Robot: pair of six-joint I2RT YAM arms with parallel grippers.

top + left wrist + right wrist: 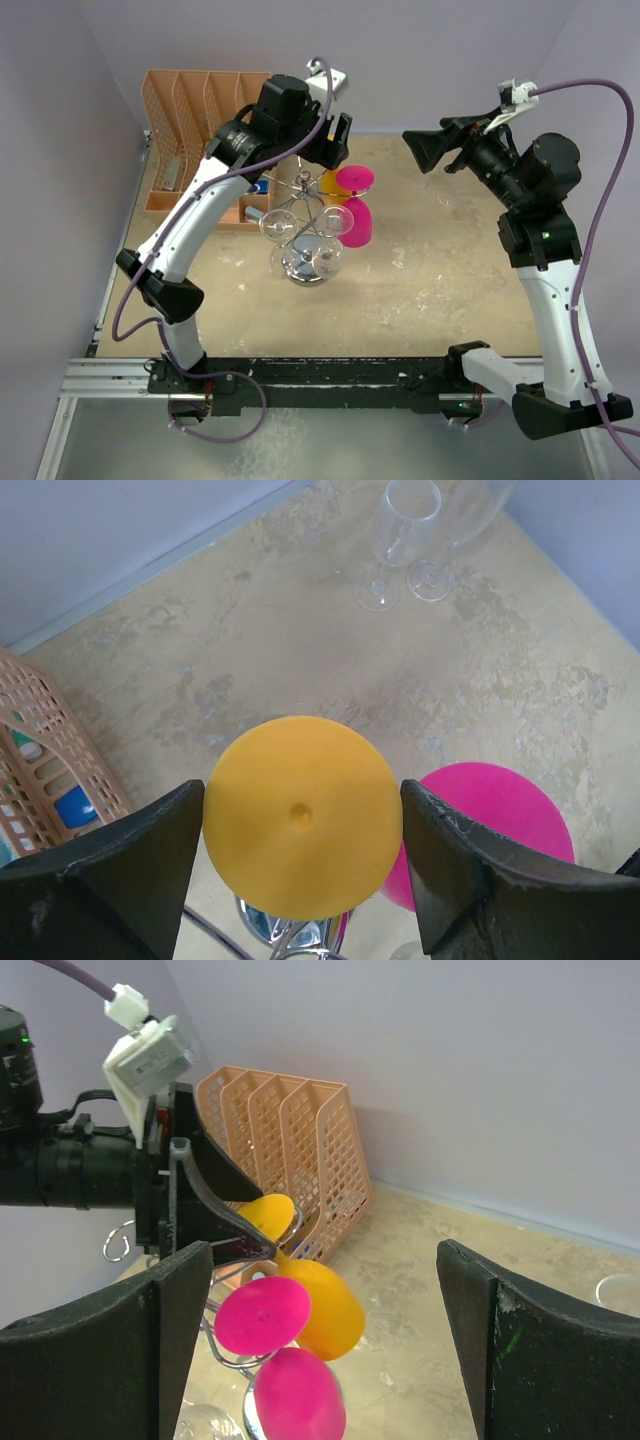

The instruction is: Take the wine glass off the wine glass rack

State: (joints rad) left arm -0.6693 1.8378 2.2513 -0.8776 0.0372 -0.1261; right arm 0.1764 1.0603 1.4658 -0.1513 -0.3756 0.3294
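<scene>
The yellow wine glass (300, 815) is hung upside down on the wine glass rack (312, 265), left of centre and towards the far side of the table (450, 280). Its round foot is carried uppermost in one of the wire curls. Its bowl is hung below, tipped a little to the right in the right wrist view, so the long axis is steep but not quite plumb.

The left gripper (302, 795) reaches that foot from the side, at a strong slant. Its fingers (120, 870) are seen to meet the rim of the foot on both sides, so the foot appears to be clamped between them. The right gripper (418, 152) is held well apart to the right, with its jaws spread wide and nothing between them. The left arm is clearly the nearer one.

A pink wine glass (262, 1313) is hung just beside the yellow one, on its right. It is judged likely to be knocked if the foot is drawn out that way. The open end of the curl cannot be made out.
</scene>
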